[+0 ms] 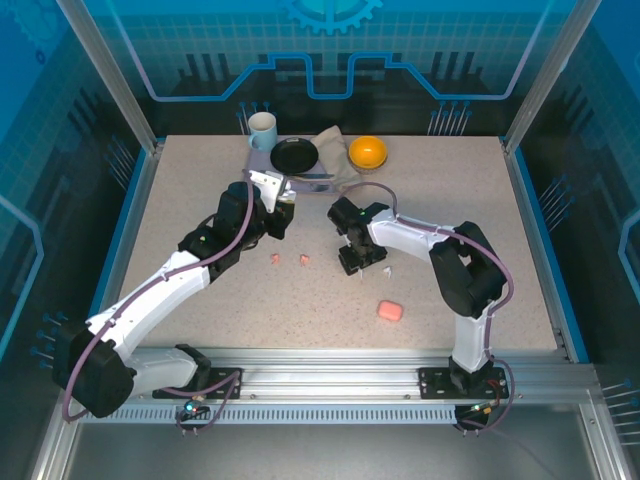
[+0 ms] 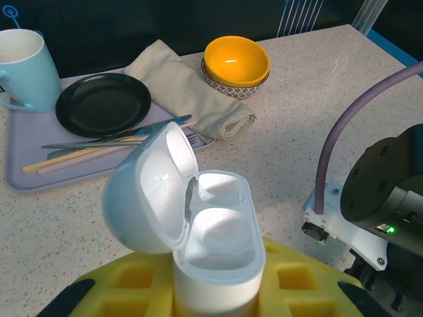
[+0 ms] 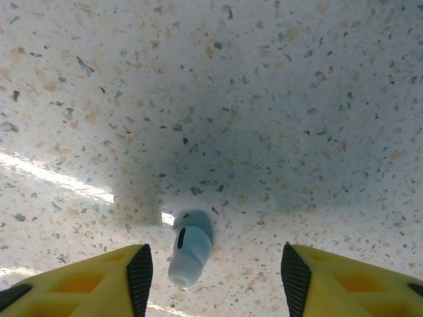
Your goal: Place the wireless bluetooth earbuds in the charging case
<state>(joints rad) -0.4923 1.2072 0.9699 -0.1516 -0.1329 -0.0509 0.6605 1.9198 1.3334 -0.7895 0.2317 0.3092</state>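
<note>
Pink earbuds (image 1: 276, 259), two, and one pink case (image 1: 390, 311) lie on the table (image 1: 450, 200). The left jaws clamp one open white case (image 2: 215, 244); the right jaws stand open astride one white earbud (image 3: 190, 254).

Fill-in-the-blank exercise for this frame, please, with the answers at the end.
The left gripper is shut on a white plastic charging case whose lid is ____.
The right gripper hangs open above a tiny ____ earbud on the speckled table.
The salmon-pink pebble-shaped case lies on the table with its lid ____.
Missing: open; white; closed.
</note>
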